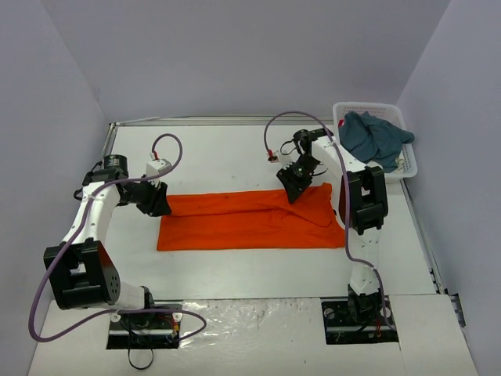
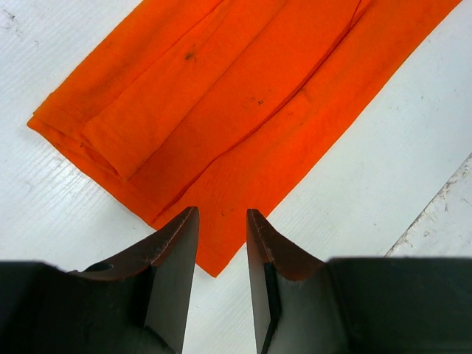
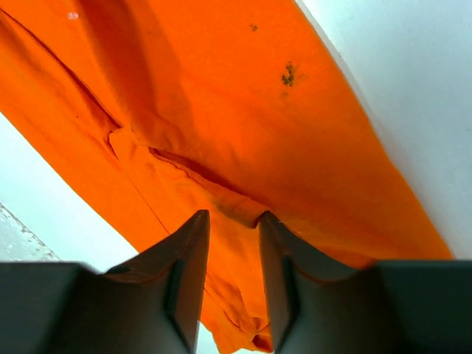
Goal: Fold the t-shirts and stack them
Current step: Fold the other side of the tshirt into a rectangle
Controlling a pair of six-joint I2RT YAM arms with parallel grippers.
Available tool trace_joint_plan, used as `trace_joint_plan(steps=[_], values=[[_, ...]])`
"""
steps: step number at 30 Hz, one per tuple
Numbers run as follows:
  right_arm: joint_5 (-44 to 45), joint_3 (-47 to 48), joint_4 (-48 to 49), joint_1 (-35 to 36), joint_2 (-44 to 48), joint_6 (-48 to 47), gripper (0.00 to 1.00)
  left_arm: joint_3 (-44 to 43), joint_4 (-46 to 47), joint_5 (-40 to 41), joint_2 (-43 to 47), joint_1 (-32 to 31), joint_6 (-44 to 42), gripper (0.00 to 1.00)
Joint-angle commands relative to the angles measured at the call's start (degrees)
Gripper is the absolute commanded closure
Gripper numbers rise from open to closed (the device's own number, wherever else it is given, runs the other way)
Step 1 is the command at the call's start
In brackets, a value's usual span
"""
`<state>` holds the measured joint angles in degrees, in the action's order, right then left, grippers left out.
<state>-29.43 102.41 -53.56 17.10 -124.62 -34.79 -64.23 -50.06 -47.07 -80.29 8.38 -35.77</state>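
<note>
Orange t-shirt (image 1: 250,223) folded lengthwise, flat on table (image 1: 219,157).

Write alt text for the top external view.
An orange t-shirt, folded into a long strip, lies across the white table, with the left gripper at its left end and the right gripper over its right part. A teal t-shirt is heaped in a white basket, far right.
</note>
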Motion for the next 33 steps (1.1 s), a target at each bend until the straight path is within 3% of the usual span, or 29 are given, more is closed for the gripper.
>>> trace_joint_plan(steps=[1,3,4,6,33], values=[[-1.42,-0.20,-3.39,0.91,-1.07,-0.99,0.72,0.15,0.32,-0.92,1.10,0.49,0.26,0.69],[-1.16,0.07,-3.30,1.09,-1.33,-0.81,0.80,0.59,0.41,-0.92,1.19,0.49,0.44,0.69],[-1.07,0.24,-3.39,1.09,-1.42,-0.72,0.91,0.68,0.49,-0.92,1.28,0.49,0.44,0.69],[-0.72,0.42,-3.39,1.18,-1.24,-0.55,1.00,0.86,0.58,-0.92,1.45,0.49,0.44,0.69],[-0.28,-12.23,-4.36,6.98,11.41,-0.02,1.00,0.77,0.32,-2.15,2.95,0.49,0.70,0.69]])
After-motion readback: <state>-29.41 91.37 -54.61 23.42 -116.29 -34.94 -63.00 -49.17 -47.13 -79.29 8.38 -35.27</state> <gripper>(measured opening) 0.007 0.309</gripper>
